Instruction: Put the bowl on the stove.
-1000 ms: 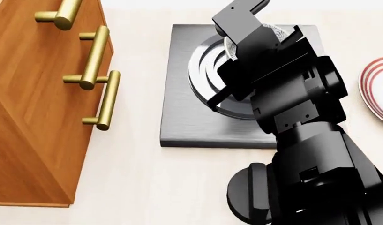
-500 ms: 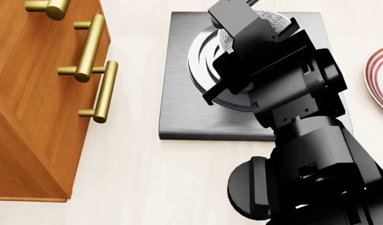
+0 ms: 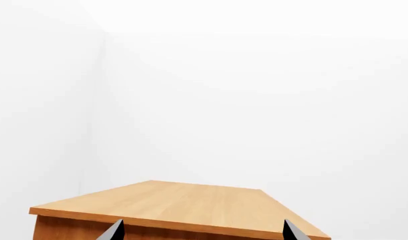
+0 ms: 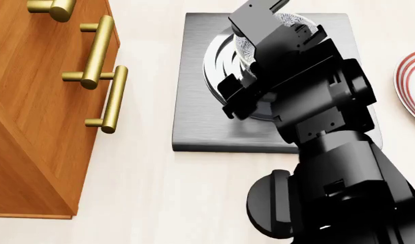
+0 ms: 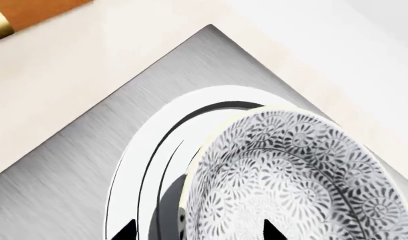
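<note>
The speckled grey-and-white bowl (image 5: 290,175) sits over the raised burner rings of the dark grey stove (image 5: 77,150). In the head view only part of the bowl (image 4: 293,21) shows behind my right arm, at the far side of the stove (image 4: 193,112). My right gripper (image 5: 198,231) is open, with one fingertip outside the bowl's rim and the other over its inside, gripping nothing. My left gripper (image 3: 202,235) is open and empty, facing a wooden cabinet top; it does not show in the head view.
A wooden cabinet (image 4: 31,112) with brass handles (image 4: 99,46) stands left of the stove. A red-ringed white plate (image 4: 414,84) lies at the right edge. My right arm (image 4: 322,152) covers the stove's right half.
The right gripper's jaws have spread apart around the bowl's rim. The bowl stays over the burner. The head view shifted slightly a second ago, then held still.
</note>
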{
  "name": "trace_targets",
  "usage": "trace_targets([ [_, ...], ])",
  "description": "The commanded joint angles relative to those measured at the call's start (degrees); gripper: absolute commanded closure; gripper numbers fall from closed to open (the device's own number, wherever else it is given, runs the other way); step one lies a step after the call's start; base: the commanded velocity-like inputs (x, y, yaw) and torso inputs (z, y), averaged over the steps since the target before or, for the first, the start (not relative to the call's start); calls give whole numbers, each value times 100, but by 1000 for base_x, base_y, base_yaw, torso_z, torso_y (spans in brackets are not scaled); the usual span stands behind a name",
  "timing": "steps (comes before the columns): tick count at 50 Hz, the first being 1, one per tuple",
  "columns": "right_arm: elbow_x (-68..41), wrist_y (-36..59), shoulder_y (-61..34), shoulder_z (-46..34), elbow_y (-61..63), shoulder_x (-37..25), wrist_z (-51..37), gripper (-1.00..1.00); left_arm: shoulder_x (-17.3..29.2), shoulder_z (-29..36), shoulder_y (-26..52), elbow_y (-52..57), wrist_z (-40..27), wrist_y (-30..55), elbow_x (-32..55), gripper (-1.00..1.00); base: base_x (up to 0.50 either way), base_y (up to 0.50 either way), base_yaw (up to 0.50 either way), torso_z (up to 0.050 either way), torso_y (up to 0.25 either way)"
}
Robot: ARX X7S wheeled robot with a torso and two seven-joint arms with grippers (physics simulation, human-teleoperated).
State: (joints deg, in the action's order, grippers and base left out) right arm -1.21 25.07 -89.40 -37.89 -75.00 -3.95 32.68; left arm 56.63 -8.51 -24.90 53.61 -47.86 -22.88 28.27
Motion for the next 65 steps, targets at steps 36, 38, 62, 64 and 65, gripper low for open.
trace_targets([
  [36, 120, -846, -125, 962, 1, 133, 324, -100, -142, -75, 78, 17, 173, 104, -165, -100, 0, 0, 0, 0, 0],
  [38, 118, -900, -178, 960, 1, 121, 327, -100, -140, -70, 84, 16, 177, 104, -156, -100, 0, 0, 0, 0, 0],
  [62, -202, -2098, -724, 2204, 2, -103, 82, -100, -169, -8, 125, 10, 209, 129, -168, -100, 0, 0, 0, 0, 0],
  [64, -339, -2236, -700, 2546, 2, -132, -17, -100, -181, -4, 123, -3, 223, 101, -160, -100, 0, 0, 0, 0, 0],
  [65, -548, -2371, -640, 2886, 2, -161, -51, -100, -188, 37, 158, -16, 228, 109, -165, -100, 0, 0, 0, 0, 0],
])
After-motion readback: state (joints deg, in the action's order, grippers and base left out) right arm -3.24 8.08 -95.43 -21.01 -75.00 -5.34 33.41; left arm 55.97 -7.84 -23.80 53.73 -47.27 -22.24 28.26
